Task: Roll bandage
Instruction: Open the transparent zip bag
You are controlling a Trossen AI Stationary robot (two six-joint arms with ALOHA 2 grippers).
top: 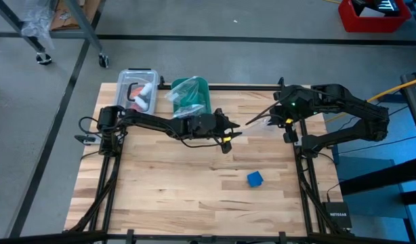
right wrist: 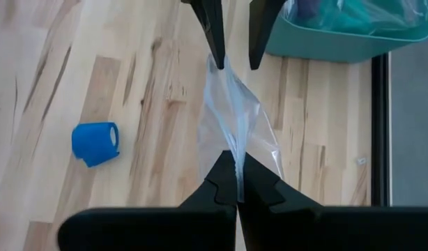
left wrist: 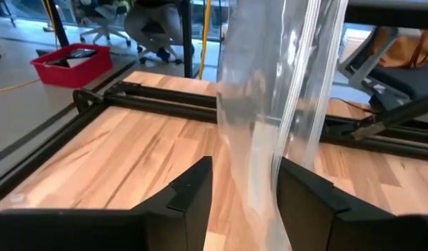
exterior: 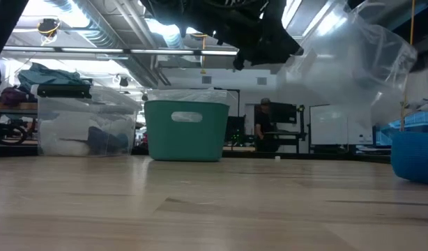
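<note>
We observe the bandage (top: 255,179), rolled into a small blue cylinder, lying alone on the tabletop (top: 160,196), well apart from both arms; the right end effector (right wrist: 236,187) is clenched on one end of a clear plastic bag (right wrist: 231,115); the left end effector (left wrist: 245,188) straddles the bag's other end, fingers parted, near the teal bin (top: 192,97).

The bright blue soft fabric bandage (top: 255,179) was wound into a small, stubby cylinder roll (its hollow end showing in the right wrist view (right wrist: 95,142)). It lay on its side on the bare pale wooden tabletop (top: 181,190), alone toward the right of the front half, touching nothing else, slightly skewed.
</note>
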